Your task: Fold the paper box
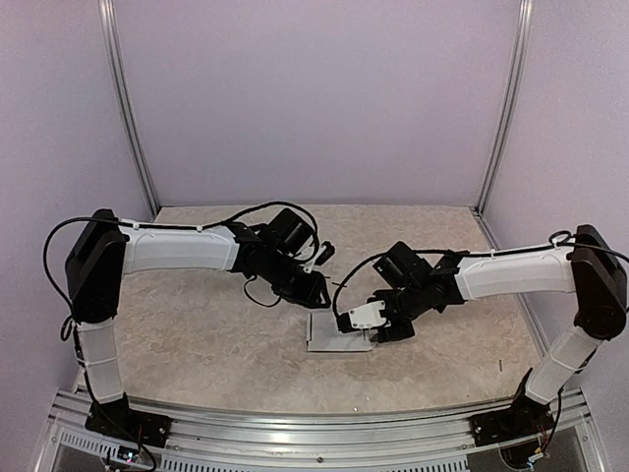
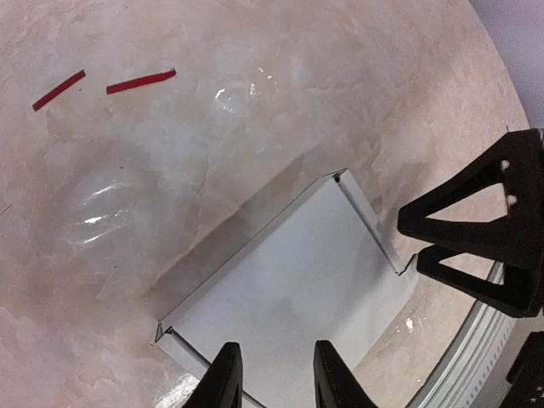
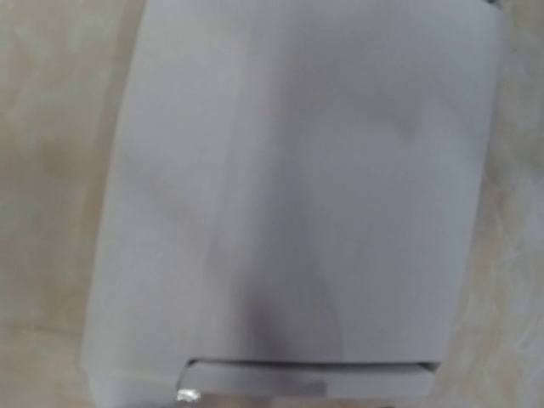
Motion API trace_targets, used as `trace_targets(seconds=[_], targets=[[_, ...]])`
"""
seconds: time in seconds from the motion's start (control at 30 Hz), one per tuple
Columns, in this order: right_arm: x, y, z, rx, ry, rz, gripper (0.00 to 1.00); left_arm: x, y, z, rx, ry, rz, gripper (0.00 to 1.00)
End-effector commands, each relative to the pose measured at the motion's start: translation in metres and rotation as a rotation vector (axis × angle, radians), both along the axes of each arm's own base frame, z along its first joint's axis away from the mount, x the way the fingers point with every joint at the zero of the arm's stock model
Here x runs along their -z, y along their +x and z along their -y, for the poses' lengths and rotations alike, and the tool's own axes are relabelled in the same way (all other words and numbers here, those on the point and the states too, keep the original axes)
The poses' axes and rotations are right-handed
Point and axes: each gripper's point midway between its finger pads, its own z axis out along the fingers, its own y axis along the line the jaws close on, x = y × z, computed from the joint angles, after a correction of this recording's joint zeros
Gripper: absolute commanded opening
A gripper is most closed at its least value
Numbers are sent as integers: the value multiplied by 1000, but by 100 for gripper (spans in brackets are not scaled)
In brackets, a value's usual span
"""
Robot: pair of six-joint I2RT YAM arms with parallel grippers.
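In the left wrist view the left fingers (image 2: 223, 381) stood at the bottom edge, moderately apart with nothing pinched. The box (image 2: 297, 272) lay just beyond them, its long axis running from lower left to upper right. At middle right the right gripper (image 2: 410, 244) straddled the box's far corner, jaws partly open; whether it touched the card could not be told.

In the right wrist view the box (image 3: 297, 187) filled the frame and no fingers showed.

In the top view the box (image 1: 339, 332) lay flat on the table (image 1: 197, 344) at centre. The left gripper (image 1: 313, 292) was at its upper-left edge and the right gripper (image 1: 381, 324) at its right edge, the right one lower and nearer.
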Motion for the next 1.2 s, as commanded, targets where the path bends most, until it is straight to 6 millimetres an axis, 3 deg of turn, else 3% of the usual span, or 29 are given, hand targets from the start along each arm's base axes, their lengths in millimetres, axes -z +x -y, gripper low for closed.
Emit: trace_targets(seconds=[0.0, 0.17, 0.53, 0.97, 1.17], targets=[[-3, -8, -1, -29, 12, 18, 50, -18, -8, 19, 66, -111, -12, 25], [-1, -14, 0, -51, 6, 42, 50, 13, -18, 22, 96, -100, -90, 22], [10, -18, -5, -102, -23, 128, 46, 50, -32, 16, 90, -52, -191, 18], [3, -23, -32, -163, 10, 211, 44, 72, -43, 15, 84, -30, -237, 17], [-1, -32, -44, -199, 78, 259, 35, 82, -49, 17, 95, -32, -264, 17]])
